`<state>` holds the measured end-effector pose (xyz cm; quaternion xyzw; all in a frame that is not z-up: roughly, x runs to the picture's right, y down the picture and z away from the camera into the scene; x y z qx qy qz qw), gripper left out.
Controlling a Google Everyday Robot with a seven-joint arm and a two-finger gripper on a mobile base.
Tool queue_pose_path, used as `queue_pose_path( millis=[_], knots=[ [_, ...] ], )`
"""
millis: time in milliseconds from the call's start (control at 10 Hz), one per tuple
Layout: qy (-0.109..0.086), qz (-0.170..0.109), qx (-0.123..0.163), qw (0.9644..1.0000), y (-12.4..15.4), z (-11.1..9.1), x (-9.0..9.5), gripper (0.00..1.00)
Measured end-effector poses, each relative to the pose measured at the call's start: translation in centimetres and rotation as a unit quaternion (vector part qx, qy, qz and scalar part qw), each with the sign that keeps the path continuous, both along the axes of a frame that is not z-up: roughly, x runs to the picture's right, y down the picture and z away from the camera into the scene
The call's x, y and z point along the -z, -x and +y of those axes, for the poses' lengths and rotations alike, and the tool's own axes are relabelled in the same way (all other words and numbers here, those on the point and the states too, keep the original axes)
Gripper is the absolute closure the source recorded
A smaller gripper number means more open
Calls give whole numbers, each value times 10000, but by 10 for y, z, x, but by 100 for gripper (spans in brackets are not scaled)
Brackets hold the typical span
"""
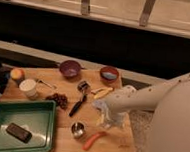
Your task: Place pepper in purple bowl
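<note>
Quick status from my end, placing everything off the green tray (34, 123), which fills the front-left corner of the worktop (65, 140).

The pepper (94, 139) lies flat on the wood well to the right of the tray, close to the worktop's front edge, with nothing gripping it. A small metal cup (77, 129) stands between the tray and the pepper, just beside the pepper's left end.

The tool (104, 121) hangs right of the tray, above and slightly behind the pepper, pointing down, fingers apart and holding nothing. I can't tell whether it's touching the wood. The arm (142, 97) comes in from the right side.

The purple bowl (70, 67) sits beyond the tray's far right corner, right up at the worktop's back edge. A blue-inside bowl (109, 73) sits further right along that same back edge.

Between the tray side and the purple bowl it's cluttered:
- a black-handled utensil (79, 102)
- a dark cluster (61, 100) just past the tray's far right corner
- a pale yellow piece (103, 93) further right

The free wood I can see is the strip along the front edge right of the tray, and the front-right corner past the pepper.
</note>
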<state>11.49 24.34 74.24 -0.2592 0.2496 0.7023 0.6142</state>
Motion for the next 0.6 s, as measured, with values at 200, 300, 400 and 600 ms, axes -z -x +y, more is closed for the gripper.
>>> queue_pose_path(
  millis=[200, 300, 400, 600],
  knots=[
    [224, -82, 49, 9997, 12, 18, -16, 20],
    [295, -122, 60, 9995, 17, 25, -24, 20],
    [376, -148, 70, 9992, 20, 30, -26, 20],
    [525, -189, 109, 9984, 26, 38, -29, 20]
  ],
)
